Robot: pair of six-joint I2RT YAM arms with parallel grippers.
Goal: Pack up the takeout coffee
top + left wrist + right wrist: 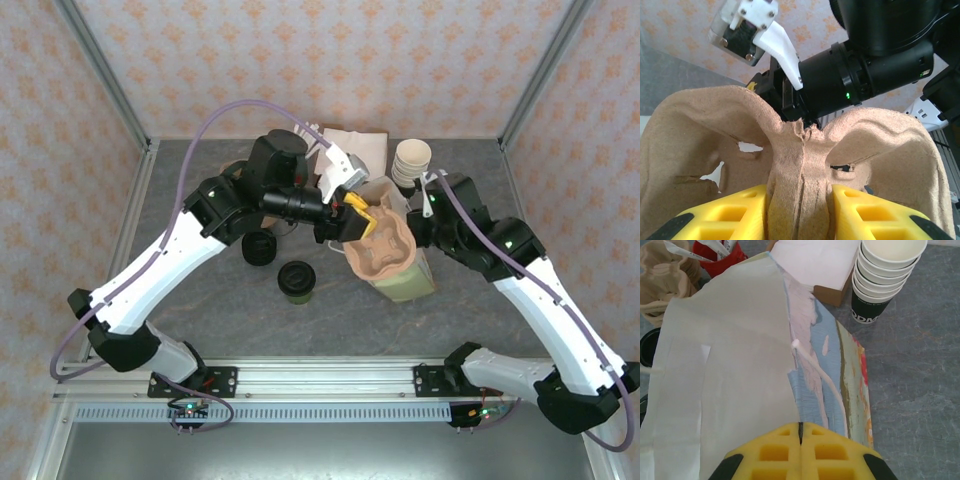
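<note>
Yellow fingers [740,215] of the left claw [800,200] are seen clamped, part-open, on the centre ridge of a pulp cup carrier [705,135], held over the paper bag [405,283] at frame centre. The right claw [800,440] is pressed fully shut, seemingly pinching the bag's rim. The takeout coffee [296,281] is shown standing on the table [360,320], left of the bag.

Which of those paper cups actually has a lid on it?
The small greenish cup standing by itself out front wears a black lid. The cream cups stacked at the back are all open on top.
</note>
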